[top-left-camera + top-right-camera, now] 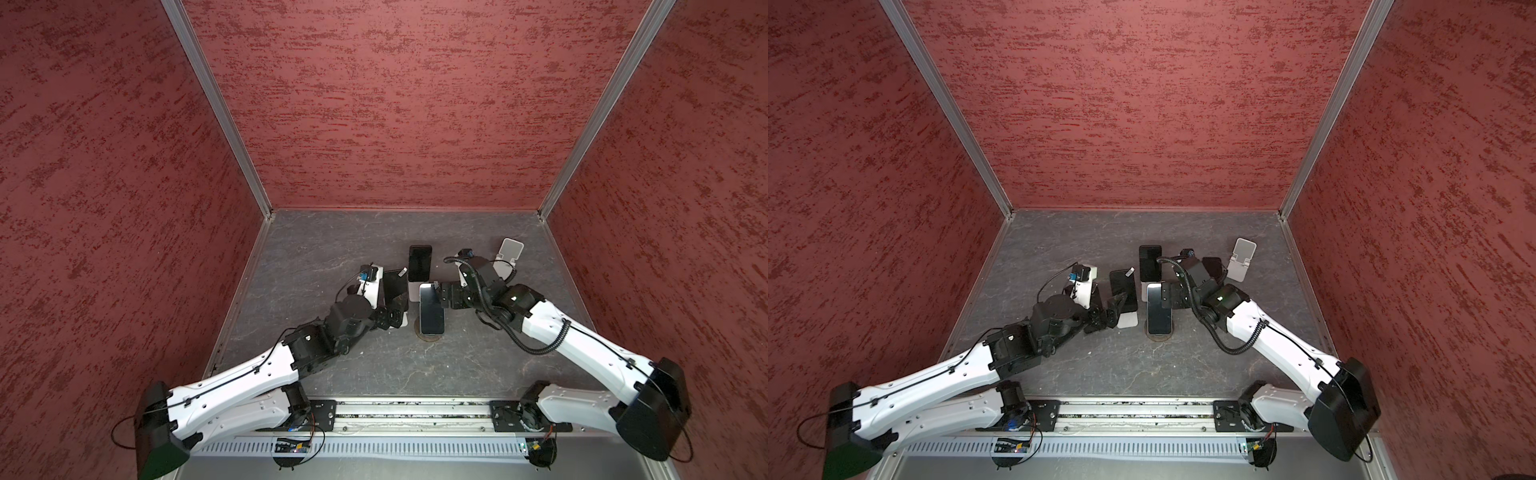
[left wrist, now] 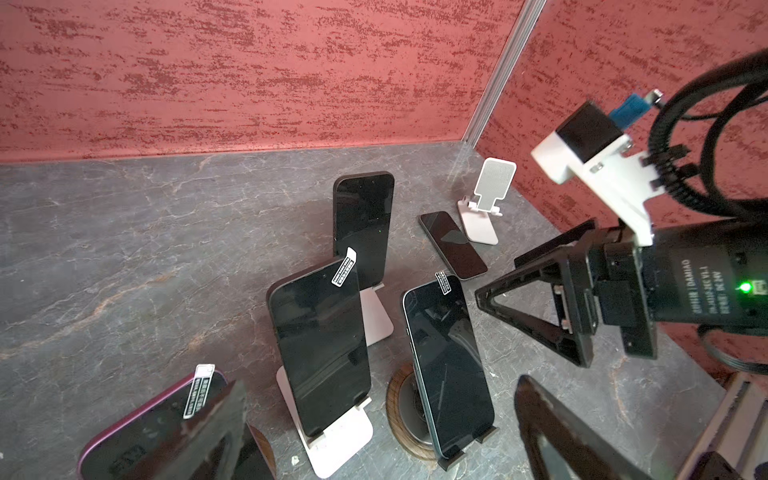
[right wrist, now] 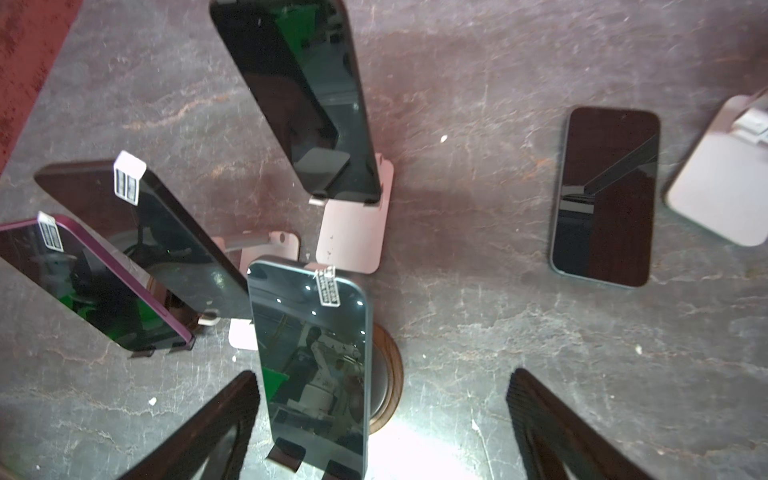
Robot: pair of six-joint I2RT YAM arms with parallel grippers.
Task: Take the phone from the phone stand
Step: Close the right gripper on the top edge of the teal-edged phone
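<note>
Wood-based round stand (image 2: 399,415) near table centre holds the blue-edged phone (image 3: 311,365), leaning back — not lifted yet. R gripper (image 3: 382,376) is spread wide just beside the phone's top, holding nothing. L gripper (image 2: 380,380) is also wide — empty, by a purple phone (image 2: 145,428).
</note>
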